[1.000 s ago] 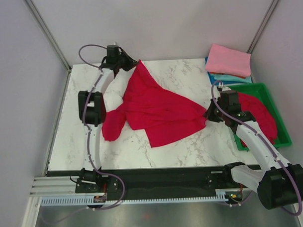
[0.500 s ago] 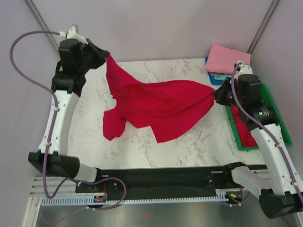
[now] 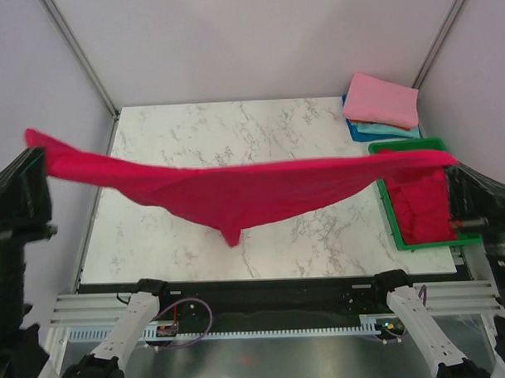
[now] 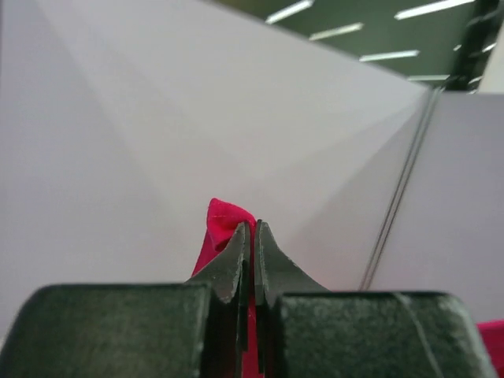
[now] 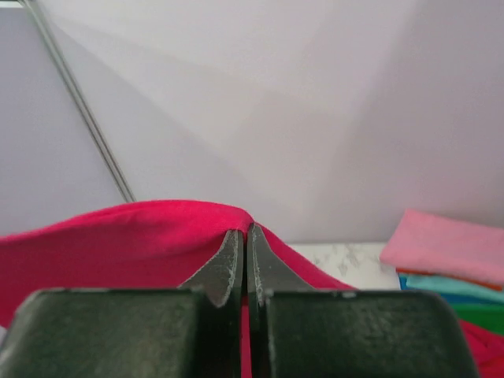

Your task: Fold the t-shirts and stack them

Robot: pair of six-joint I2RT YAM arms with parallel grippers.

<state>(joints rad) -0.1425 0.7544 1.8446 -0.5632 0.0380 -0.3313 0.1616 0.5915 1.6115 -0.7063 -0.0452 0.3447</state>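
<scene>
We are finding the left gripper [image 4: 250, 236] pinched shut on a corner of the red t-shirt [image 3: 236, 189], and the right gripper [image 5: 242, 240] clamped likewise on its opposite edge. The shirt is hanging stretched across mid-frame, clear of the marble table [image 3: 192, 125] and sagging at centre. We are judging the risk to be a slipping corner or uneven tension, which would land it bunched. At upper right, folded t-shirts [image 3: 382, 101] are sitting beside a green tray [image 3: 386, 205] holding a second red t-shirt [image 3: 423, 216]. Plain walls are enclosing the table.
</scene>
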